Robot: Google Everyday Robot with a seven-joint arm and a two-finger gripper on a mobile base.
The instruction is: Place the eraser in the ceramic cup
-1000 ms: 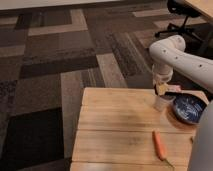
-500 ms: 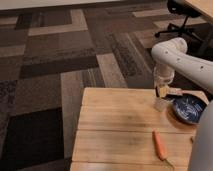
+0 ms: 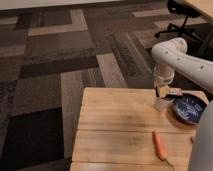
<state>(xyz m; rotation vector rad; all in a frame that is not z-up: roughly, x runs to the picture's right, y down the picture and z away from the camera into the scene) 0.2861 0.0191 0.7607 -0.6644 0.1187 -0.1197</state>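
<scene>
My gripper [image 3: 162,92] hangs from the white arm [image 3: 172,55] at the far right of the wooden table [image 3: 115,130], pointing straight down. It sits directly over the small white ceramic cup [image 3: 161,104], well above its rim. The eraser is in view; I can make it out just below the gripper, by the cup and the bowl.
A dark-blue patterned bowl [image 3: 188,109] stands just right of the cup. An orange carrot [image 3: 159,145] lies near the table's front edge. A pale part of the robot [image 3: 202,145] fills the lower right corner. Patterned carpet surrounds the table, and an office chair [image 3: 182,12] stands far back.
The arm has shifted slightly to the right while the gripper stays over the cup. Bowl and carrot have not moved.
</scene>
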